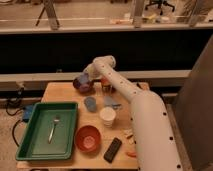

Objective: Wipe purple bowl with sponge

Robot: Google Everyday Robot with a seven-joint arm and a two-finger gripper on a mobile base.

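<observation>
Gripper [89, 75] at glossy plastic purple bowl [83, 84]; wood table [60, 92], matt; green plastic tray [34, 131]; metal fork [53, 128]

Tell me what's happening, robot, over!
Gripper at purple bowl, table's far edge. Sponge not clearly seen. Blue cup and white cup stand nearer, not blocking.

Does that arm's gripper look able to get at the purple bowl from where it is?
Probably yes. The gripper is already at the purple bowl at the table's far edge, and nothing stands between them; the blue cup sits nearer the camera.
</observation>
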